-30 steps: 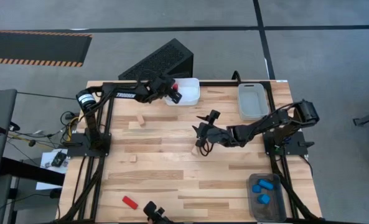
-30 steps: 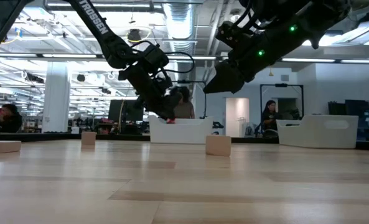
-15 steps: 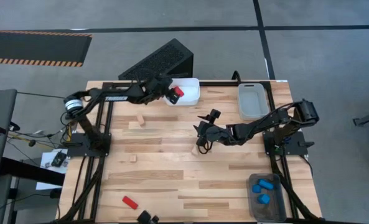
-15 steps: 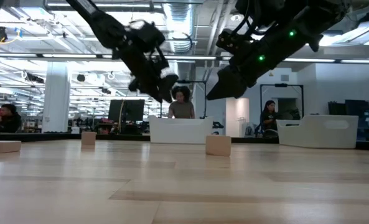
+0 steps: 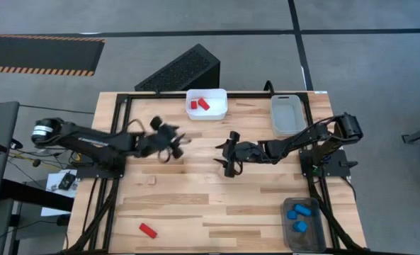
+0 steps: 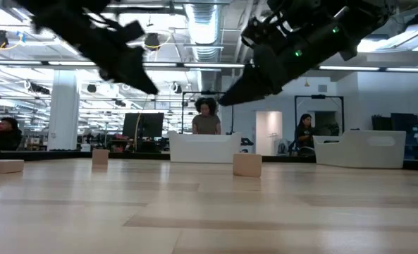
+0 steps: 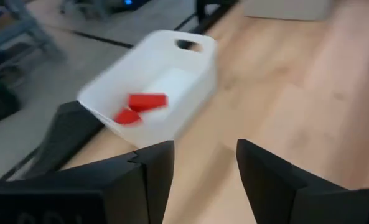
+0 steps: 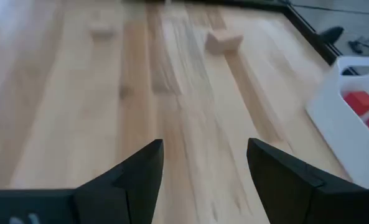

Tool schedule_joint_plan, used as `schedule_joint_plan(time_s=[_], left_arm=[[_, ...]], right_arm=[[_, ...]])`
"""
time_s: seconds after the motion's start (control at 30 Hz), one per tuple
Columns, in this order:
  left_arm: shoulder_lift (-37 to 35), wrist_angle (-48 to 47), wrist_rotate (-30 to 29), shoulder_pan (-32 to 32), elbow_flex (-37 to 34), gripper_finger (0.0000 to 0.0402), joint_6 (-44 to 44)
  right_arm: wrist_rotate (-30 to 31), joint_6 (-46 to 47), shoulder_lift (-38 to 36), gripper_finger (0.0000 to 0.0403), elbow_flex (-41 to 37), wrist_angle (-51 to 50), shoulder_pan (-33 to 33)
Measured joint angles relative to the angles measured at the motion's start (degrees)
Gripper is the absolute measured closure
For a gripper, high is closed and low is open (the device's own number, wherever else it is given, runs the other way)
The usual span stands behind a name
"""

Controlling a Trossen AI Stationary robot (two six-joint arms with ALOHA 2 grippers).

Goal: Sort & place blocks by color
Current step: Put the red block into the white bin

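A: Blocks sorted so far? Two small red blocks (image 5: 199, 104) in the white plastic bin (image 5: 220, 113), blue blocks (image 5: 299, 211) in the grey bin (image 5: 287, 234).

B: Left over: one red block (image 5: 148, 229) and pale wooden blocks (image 5: 151, 180) on the surface (image 5: 195, 205). Left claw (image 5: 182, 144) and right claw (image 5: 223, 154) are spread, empty.

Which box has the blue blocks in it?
The grey bin at the table's near right corner. It holds three blue blocks. The white bin at the far edge holds red ones, and the bin beside it looks empty.
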Motion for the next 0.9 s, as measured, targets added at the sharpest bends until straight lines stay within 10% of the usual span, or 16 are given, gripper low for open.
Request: schedule_joint_plan(time_s=[0.5, 0.9], left_arm=[[-9.1, 1.5, 6.8, -15.1, -7.9, 0.0255, -7.0], [-9.1, 2.5, -3.1, -31.9, -7.9, 0.0255, -13.6]], right_arm=[[-3.5, 2.5, 0.0, 0.0150, 0.9, 14.7, 2.0], [-2.0, 4.8, 17.9, 0.0150, 19.9, 9.0, 8.6]])
